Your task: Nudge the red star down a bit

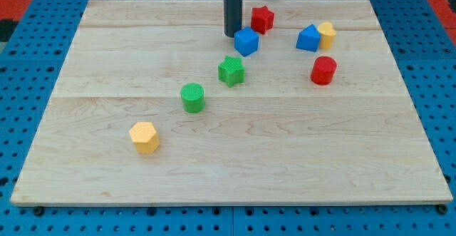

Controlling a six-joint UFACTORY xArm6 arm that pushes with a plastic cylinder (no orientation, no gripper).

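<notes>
Red star [262, 18] sits near the worktop's top edge, slightly right of centre, touching or just above the blue cube [246, 41]. My tip [233, 35], a plain rod with no fingers to open or close, rests just left of both. The downward nudge appears not yet made.

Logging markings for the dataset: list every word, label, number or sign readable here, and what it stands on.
None: no readable text on the wooden board, on any coloured block such as the red star, or on my tip, which stands at the red star's left, beside the blue cube.
</notes>
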